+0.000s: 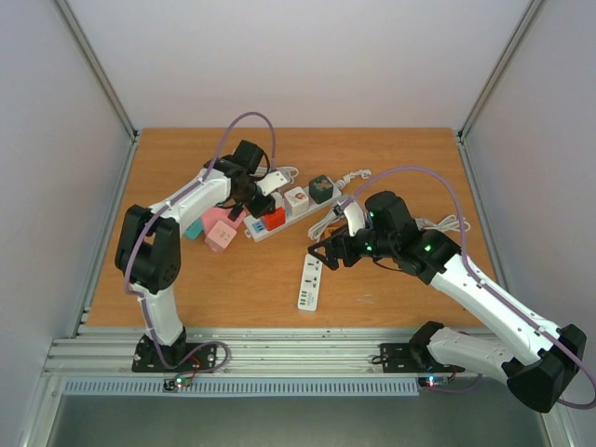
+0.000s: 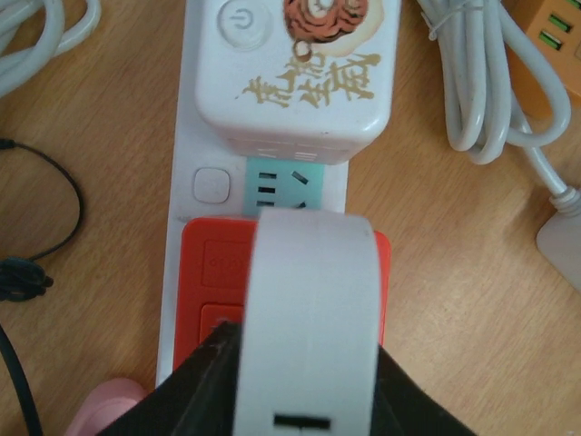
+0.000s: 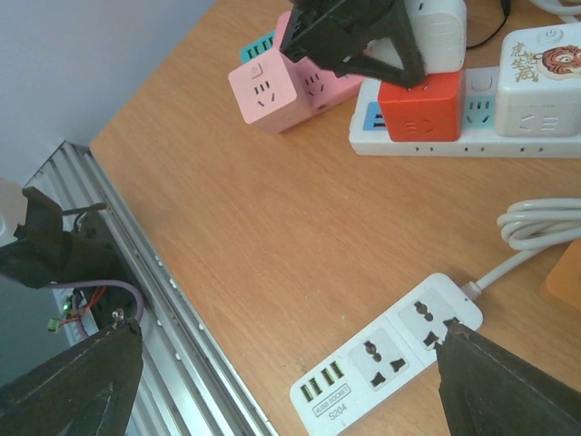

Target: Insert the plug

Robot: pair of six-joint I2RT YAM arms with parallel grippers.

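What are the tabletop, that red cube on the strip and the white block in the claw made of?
Tabletop: looks like wood or wood-grain laminate, matte, with streaky orange-brown grain. Red cube: seemingly moulded plastic, smooth satin, with rounded edges and crisp socket slots. White block: likely plastic too, smooth, evenly coloured, with a soft sheen.

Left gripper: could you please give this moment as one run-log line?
left gripper opening around white adapter | over red cube on power strip | right gripper open
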